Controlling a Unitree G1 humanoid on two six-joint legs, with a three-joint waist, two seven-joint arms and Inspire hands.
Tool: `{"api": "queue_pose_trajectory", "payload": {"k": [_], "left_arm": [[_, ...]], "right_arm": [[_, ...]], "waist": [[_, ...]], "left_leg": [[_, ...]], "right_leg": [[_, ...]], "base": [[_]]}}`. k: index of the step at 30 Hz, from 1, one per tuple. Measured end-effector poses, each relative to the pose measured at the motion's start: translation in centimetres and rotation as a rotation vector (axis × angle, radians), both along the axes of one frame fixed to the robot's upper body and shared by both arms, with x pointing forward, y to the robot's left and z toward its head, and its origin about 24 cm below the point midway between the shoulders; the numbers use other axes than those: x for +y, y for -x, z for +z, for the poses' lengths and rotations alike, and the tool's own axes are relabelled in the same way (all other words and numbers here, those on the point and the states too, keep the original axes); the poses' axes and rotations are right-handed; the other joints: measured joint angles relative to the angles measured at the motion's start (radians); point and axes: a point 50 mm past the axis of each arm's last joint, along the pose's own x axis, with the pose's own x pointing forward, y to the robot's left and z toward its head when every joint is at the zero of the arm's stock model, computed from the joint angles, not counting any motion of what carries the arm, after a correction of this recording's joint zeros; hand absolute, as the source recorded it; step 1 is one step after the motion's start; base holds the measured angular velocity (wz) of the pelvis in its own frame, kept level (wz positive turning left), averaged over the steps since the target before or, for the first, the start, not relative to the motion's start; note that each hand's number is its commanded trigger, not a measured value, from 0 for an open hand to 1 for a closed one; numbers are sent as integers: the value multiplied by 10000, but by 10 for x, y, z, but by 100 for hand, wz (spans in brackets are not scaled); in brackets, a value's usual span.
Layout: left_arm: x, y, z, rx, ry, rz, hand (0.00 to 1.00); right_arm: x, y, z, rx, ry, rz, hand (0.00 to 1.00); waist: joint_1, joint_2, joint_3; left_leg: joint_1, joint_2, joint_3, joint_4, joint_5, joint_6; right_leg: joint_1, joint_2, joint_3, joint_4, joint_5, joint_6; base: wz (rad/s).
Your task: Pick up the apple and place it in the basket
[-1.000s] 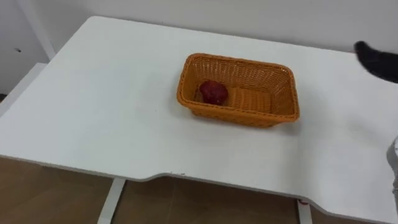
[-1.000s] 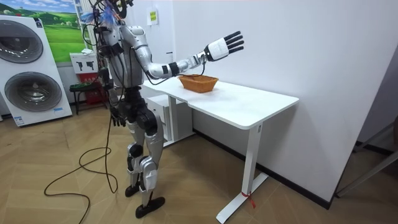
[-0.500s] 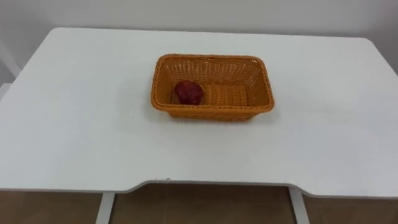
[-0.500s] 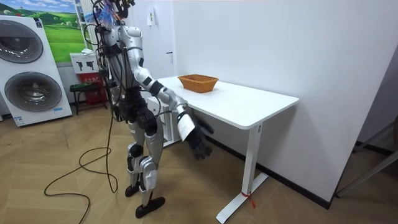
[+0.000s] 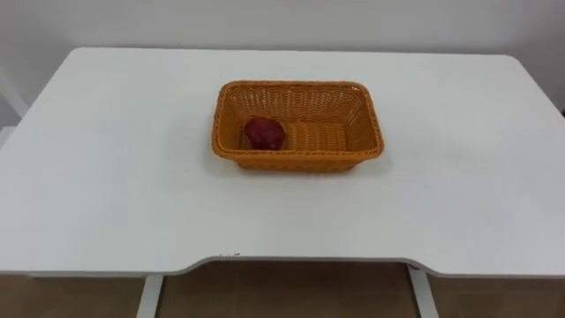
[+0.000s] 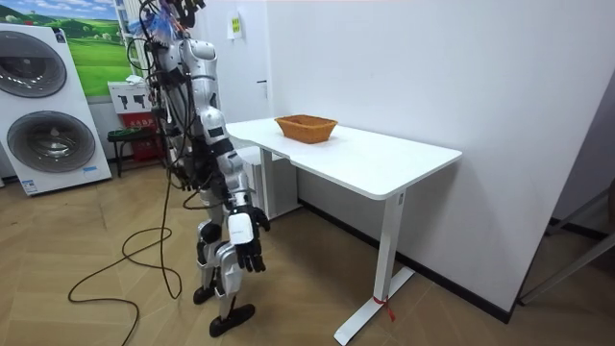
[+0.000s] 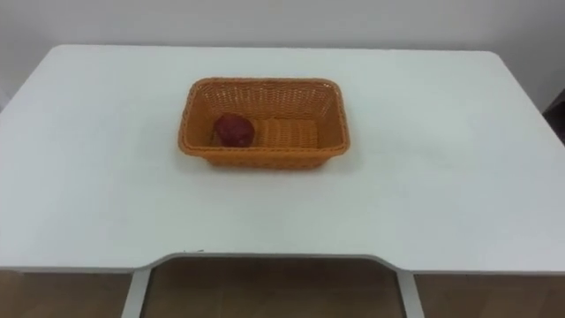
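A: So, where is the apple (image 5: 264, 133) at this moment?

B: It lies inside the orange wicker basket (image 5: 296, 161), on the bottom, in the left part. It is dark red. It sits close to the left wall of the basket, a little nearer to the front wall than to the far one.

A: And the basket itself?

B: It stands upright on the white table (image 5: 106, 185), about in the middle between left and right, and somewhat toward the far edge. To the right of the apple the bottom of the basket is bare weave.

A: Does a hand touch the apple or the basket?

B: No. In the room view the right hand (image 6: 248, 240) hangs down beside the robot's thigh, below the table top and well apart from the basket. Its fingers point to the floor, loose and slightly spread, and they hold nothing.

A: Where does the robot stand?

B: It stands upright on both legs at the long front side of the table. The basket is about midway between the table's two ends. Behind the robot, at the room view's left edge, there are white washing machines (image 6: 43, 139).
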Motion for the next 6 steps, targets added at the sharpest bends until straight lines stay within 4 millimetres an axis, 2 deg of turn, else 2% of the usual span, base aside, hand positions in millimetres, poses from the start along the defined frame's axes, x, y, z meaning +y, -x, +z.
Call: {"api": "queue_pose_trajectory", "payload": {"k": [2,6], "left_arm": [[-3,-1,-1,28,72,51,0],[-12,-2,-5,205,323,-261,0]], "right_arm": [[8,5,-3,139,-653,1274,0],[17,0,-7,209,-1626,3823,0]], "waist": [[14,64,-25],[218,174,6]], "left_leg": [[7,2,10,45,-17,3],[157,24,131,-43,-35,4]], "right_leg": [[5,-1,12,1,1,0],[71,13,132,42,1,1]], "base": [[-2],[-9]]}}
